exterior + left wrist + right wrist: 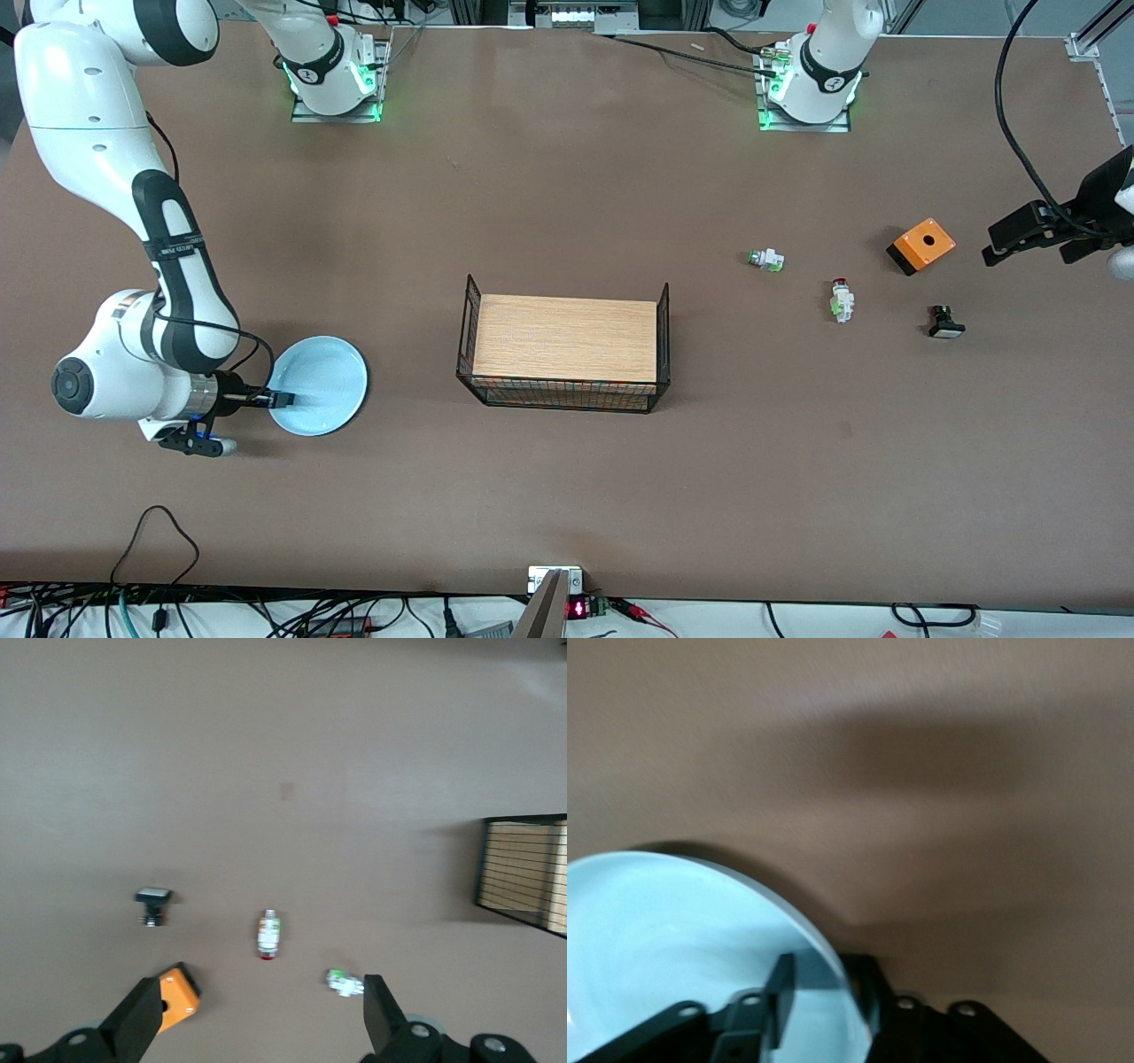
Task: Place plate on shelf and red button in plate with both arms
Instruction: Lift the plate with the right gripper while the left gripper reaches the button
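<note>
The plate [321, 383] lies near the right arm's end of the table, round and shallow with its hollow facing up, so it has no long axis to speak of; in the right wrist view [664, 939] its raised rim runs between the two black fingers. The right gripper [276, 400] reaches down from above and pinches that rim, one finger [780, 988] inside the bowl and the other outside it, so it is clenched on the plate. The red button [841, 299] lies on its side toward the left arm's end of the table, its long axis running roughly toward and away from the front camera, with the red cap at the end farther from that camera and the green accents along the white body; the left wrist view [268, 934] shows it lying bare on the table. A white piece with a green tip [766, 259] lies near it, farther from the front camera. A black piece with a white face [945, 322] lies slightly nearer to the camera, toward the left arm's end. An orange box [921, 245] sits farther from the camera than that black piece. The left gripper [1019, 237] waits in the air over the table's edge beside the orange box, its fingers [142, 1019] spread wide and holding nothing. A wire basket [563, 347] with a wooden floor stands at the middle of the table, between the plate and the small parts.
</note>
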{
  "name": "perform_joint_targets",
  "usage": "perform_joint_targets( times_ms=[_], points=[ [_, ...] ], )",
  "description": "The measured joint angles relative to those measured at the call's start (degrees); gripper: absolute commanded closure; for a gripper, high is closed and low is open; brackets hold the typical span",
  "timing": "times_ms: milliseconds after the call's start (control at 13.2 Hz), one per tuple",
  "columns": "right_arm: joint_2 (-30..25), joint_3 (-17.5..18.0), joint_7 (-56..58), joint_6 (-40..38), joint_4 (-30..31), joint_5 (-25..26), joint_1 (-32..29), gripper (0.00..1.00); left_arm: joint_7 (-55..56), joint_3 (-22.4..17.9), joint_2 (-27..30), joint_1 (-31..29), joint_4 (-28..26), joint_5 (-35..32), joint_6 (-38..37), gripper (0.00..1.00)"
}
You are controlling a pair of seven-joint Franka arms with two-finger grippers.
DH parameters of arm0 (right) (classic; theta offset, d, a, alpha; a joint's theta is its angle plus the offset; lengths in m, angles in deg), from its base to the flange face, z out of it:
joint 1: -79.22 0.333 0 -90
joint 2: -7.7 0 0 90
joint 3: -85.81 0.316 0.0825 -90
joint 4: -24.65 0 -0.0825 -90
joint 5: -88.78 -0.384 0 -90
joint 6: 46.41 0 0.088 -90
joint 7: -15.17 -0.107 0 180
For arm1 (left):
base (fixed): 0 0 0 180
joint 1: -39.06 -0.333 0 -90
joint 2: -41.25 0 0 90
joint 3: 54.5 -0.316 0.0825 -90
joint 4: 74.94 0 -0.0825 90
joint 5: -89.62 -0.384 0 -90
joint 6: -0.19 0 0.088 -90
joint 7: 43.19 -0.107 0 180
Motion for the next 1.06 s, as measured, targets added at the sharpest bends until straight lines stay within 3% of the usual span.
perform_joint_targets(
  times_ms=[531,1062],
  points=[
    [-0.2,0.0,0.4,-7.7,-1.8,-5.1,-1.9,0.99,0.0,0.0,0.0,-0.6,0.0,0.6,0.0,0.00],
    [-6.7,0.3,0.4,-29.4,-11.5,-5.1,-1.7,0.98,0.0,0.0,0.0,-0.6,0.0,0.6,0.0,0.00]
  ],
)
